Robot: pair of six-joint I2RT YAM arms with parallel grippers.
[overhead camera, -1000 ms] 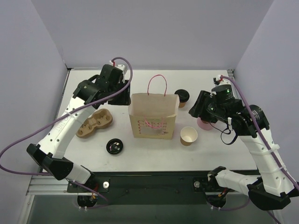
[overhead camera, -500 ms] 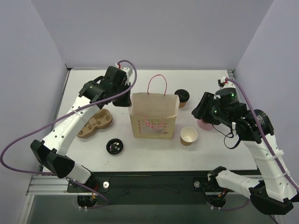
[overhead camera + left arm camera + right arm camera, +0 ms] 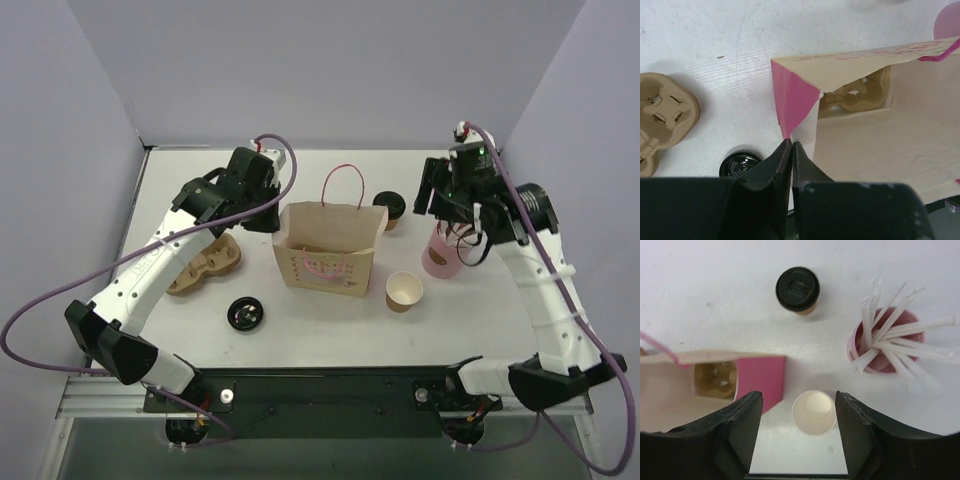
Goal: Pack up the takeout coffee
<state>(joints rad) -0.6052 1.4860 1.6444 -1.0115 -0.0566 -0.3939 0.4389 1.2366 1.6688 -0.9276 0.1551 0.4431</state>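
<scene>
Top external view: near the middle of the table, the left gripper pinches the rim of the paper bag. The right gripper hangs wide and empty. The takeout coffee stands just behind the bag, toward the far edge.

One camera looks down from above and behind my bases; both wrist cameras look closely down, sharing the paper bag.

The left arm and right arm had white shells with black joints and black bases. A purple cable looped along each, and a small green light glowed on the right wrist. The left gripper and right gripper had matte black, wedge-shaped fingers.
</scene>
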